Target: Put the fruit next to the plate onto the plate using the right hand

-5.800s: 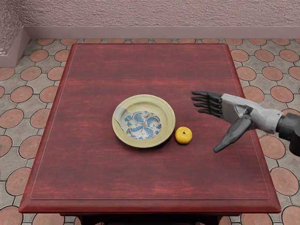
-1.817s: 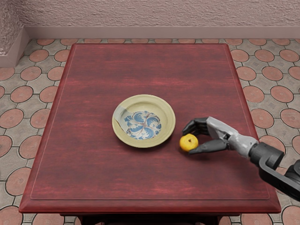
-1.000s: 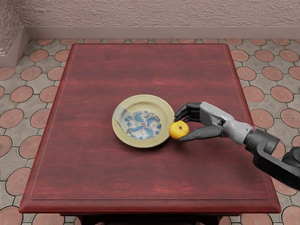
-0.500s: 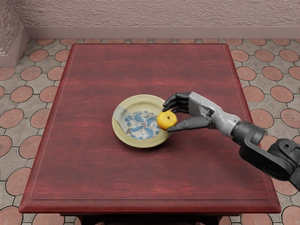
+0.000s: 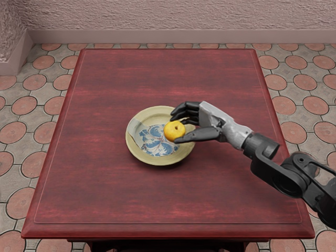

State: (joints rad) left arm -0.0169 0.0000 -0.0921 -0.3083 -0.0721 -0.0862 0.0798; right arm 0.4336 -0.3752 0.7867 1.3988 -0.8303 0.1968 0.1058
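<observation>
Dark-red wood table [image 5: 105,173] fills most of the view, w/ a thin lighter line running just inside its edges. Round terracotta floor tiles [image 5: 21,105] lie around it on the left, right and far side. Behind them is a rough pinkish wall [image 5: 157,13] w/ a pale skirting at the bottom.

Right arm [image 5: 283,173] comes in from the lower right corner and reaches diagonally over the table twd the centre. It is dark near the picture's edge and grey at the forearm.

Approx. in the middle of the table sits the plate [image 5: 134,149], cream-yellow w/ a blue and white pattern in its well. Its left and front rim are free. Its right rim is partly covered by the hand and thumb.

Right hand [image 5: 202,122] is over the right side of the plate. Its black fingers [image 5: 184,110] curl around the far side of the fruit and the thumb [image 5: 191,136] presses from the near side, so the hand is grasping it.

Fruit [image 5: 174,130], small, round, yellow-orange, is held over the plate's right part, at the edge of the blue pattern. Whether it already touches the plate I cannot tell.
</observation>
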